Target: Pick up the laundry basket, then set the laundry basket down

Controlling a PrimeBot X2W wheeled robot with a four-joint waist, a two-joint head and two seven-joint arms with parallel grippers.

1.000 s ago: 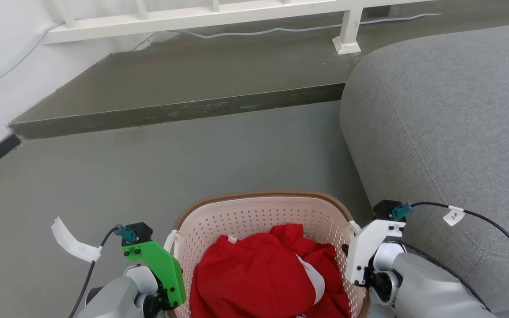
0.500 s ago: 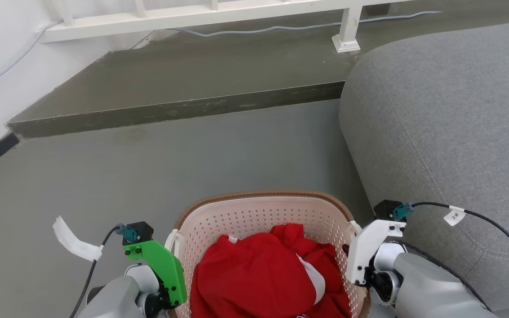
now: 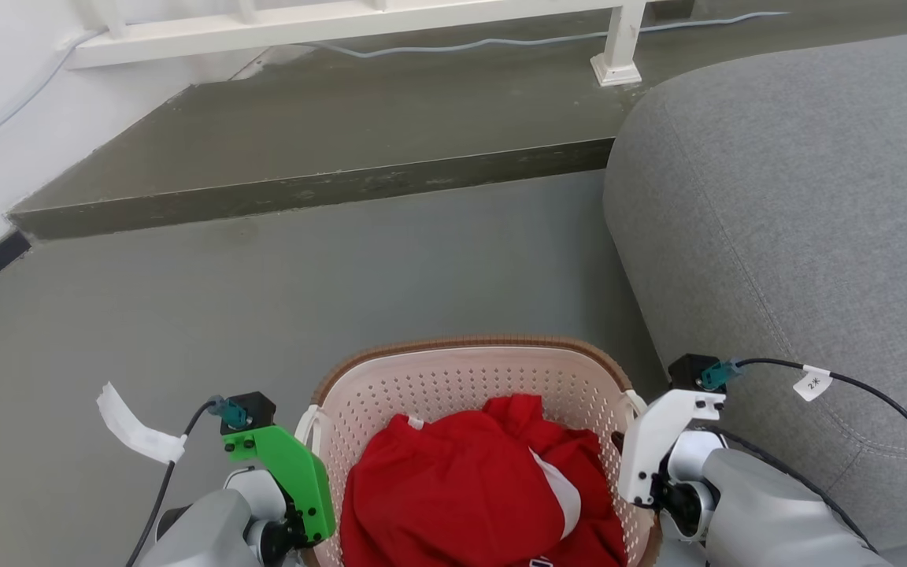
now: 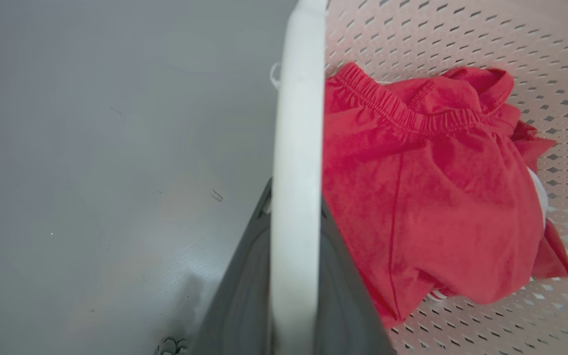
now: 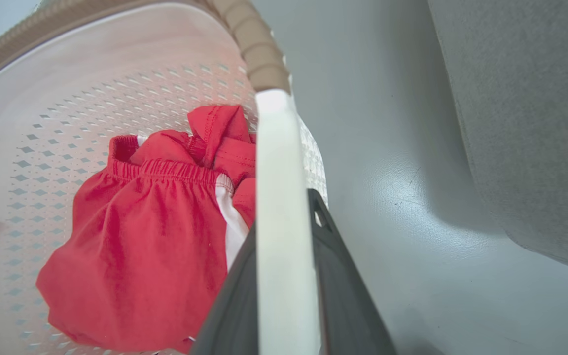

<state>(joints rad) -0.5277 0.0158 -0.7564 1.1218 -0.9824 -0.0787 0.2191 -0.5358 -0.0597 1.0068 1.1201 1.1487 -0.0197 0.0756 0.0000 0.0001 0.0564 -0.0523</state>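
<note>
Head view | laundry basket (image 3: 461, 386) lower centre | left jaws clamp left handle (image 4: 296, 148) | right jaws clamp right handle (image 5: 280, 172) | grasp made, lift-off unclear, set-down left

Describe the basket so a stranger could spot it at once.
Start at the grey sofa on the right of the head view. Just left of it, at the bottom centre over the grey floor, is the basket. It alone is cream and perforated, with a brown woven-look rim and a red garment inside.
</note>
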